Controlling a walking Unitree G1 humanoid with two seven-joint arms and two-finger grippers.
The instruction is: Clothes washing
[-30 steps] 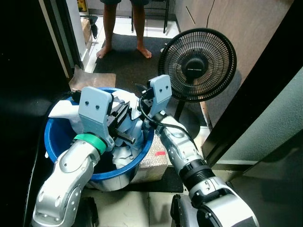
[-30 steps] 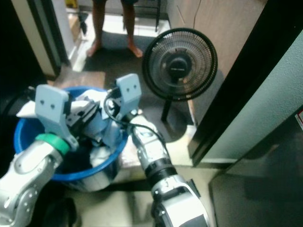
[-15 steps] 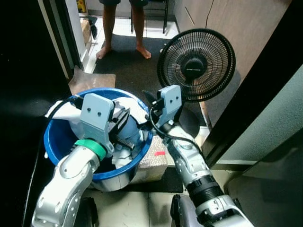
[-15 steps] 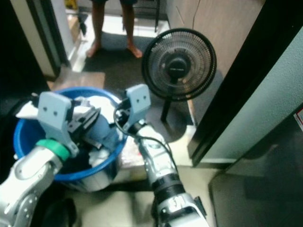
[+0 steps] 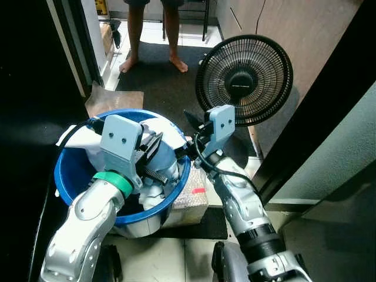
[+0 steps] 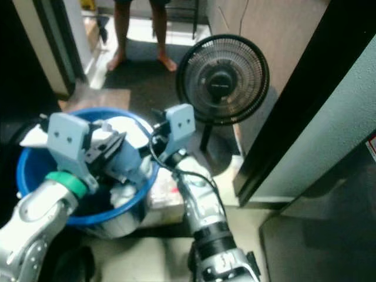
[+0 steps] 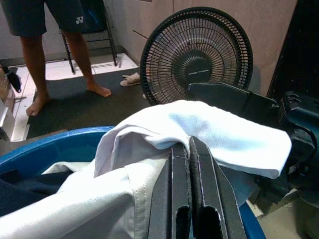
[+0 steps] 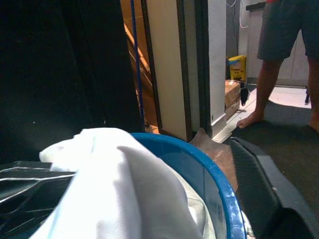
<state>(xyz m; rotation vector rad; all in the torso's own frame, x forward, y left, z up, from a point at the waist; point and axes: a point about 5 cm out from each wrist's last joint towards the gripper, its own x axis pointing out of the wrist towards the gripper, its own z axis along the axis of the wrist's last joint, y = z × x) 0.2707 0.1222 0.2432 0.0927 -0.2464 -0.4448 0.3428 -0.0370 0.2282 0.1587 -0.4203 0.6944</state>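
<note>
Centre-left of the frame: blue tub (image 5: 70, 176) held the clothes. Left gripper (image 7: 189, 149) sat clamped on a white shirt (image 7: 199, 127) over the tub. Right gripper (image 5: 191, 126) at tub's right rim; finger state unclear. Fan (image 5: 244, 79) upper right.

— What colours mark the laundry? 
— A bright blue tub (image 5: 69, 180) holds a white garment (image 7: 209, 130) over dark navy cloth (image 7: 20, 185); the left gripper (image 7: 189, 149) has black fingers on a pale blue-grey mount, with a green band at the silver arm's wrist.

— And around it? 
— A black fan (image 5: 244, 80) stands on a dark grey mat (image 5: 155, 79). The right gripper (image 5: 189, 121) is black too. A person (image 7: 55, 45) wears dark blue shorts. A yellow bin (image 8: 238, 67) sits by a cream door frame.
</note>
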